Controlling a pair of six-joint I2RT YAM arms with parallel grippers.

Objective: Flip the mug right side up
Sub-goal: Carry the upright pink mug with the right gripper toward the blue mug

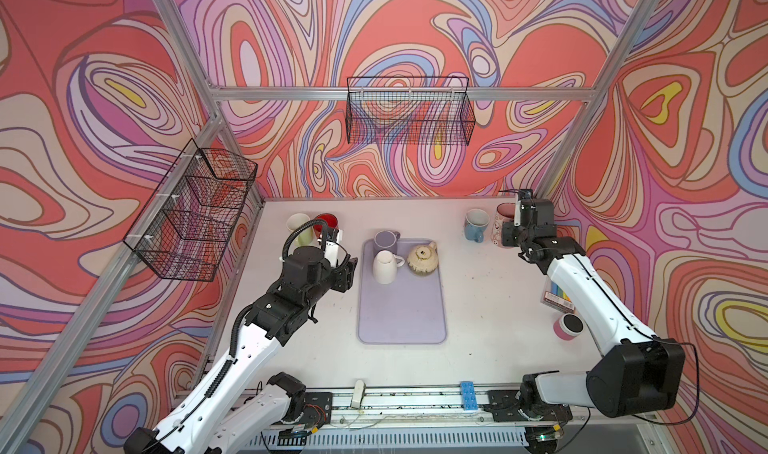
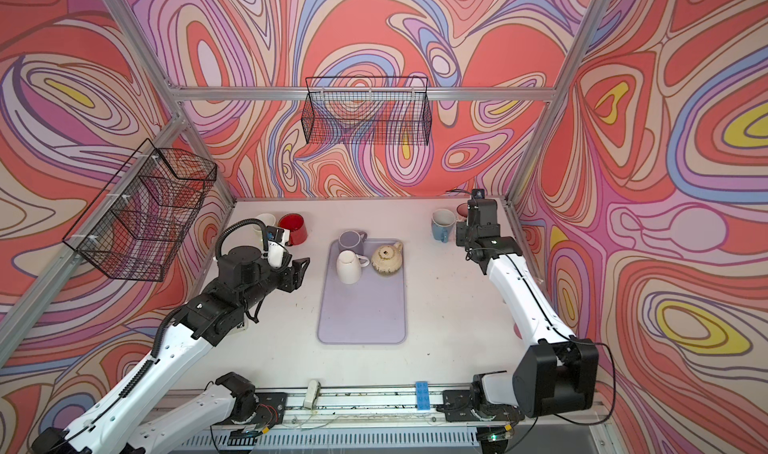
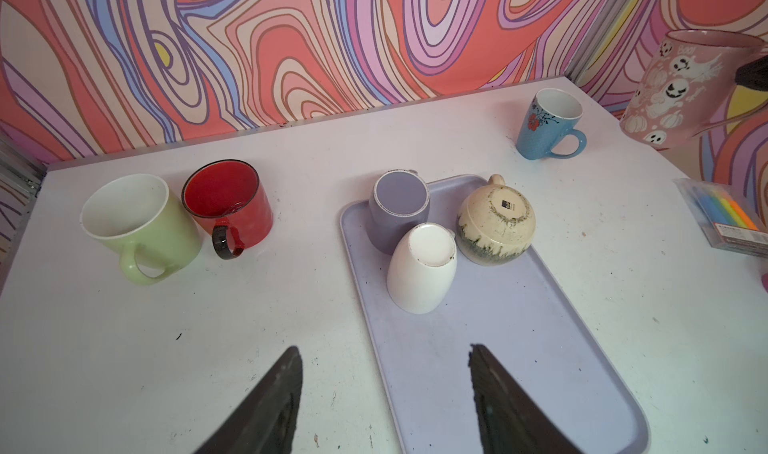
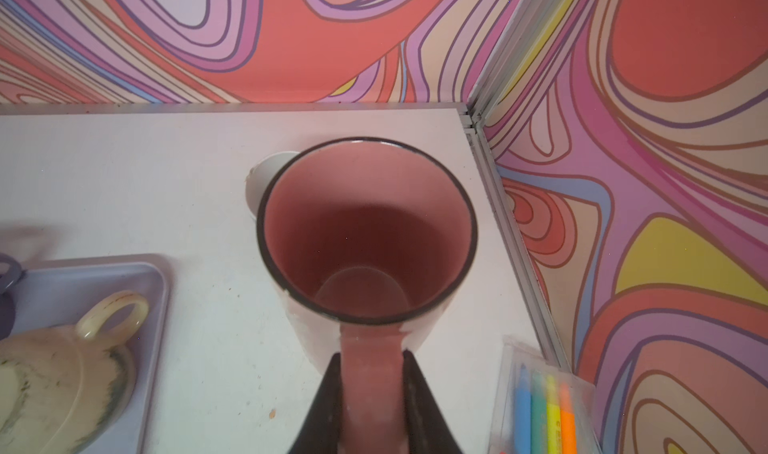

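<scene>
Nearest me: the left gripper (image 3: 384,348) hangs over the surface (image 3: 166,348) at the left edge of the lilac tray (image 3: 498,348). Its jaws are apart with nothing between them, and it is aimed at the tray. The left arm is folded at the elbow and reaches in from the left.

Middle: three mugs stand bottom-up on the tray. These are the white mug (image 3: 422,273), the lilac mug (image 3: 399,207) behind it and the speckled cream mug (image 3: 496,223) alongside. Neither gripper touches them.

Far: the green mug (image 3: 137,223), red mug (image 3: 228,207) and blue mug (image 3: 548,128) sit mouth-up on the surface.

Far right corner: the right gripper (image 4: 372,354) is clamped on the handle of the pink mug (image 4: 365,232). The mug is mouth-up and slightly tilted, and appears to be held clear of the surface near the blue mug. The right arm is stretched forward.

Judgement: the flip of the pink mug looks done. Setting it down and releasing it are left. If the tray mugs count, three remain.
</scene>
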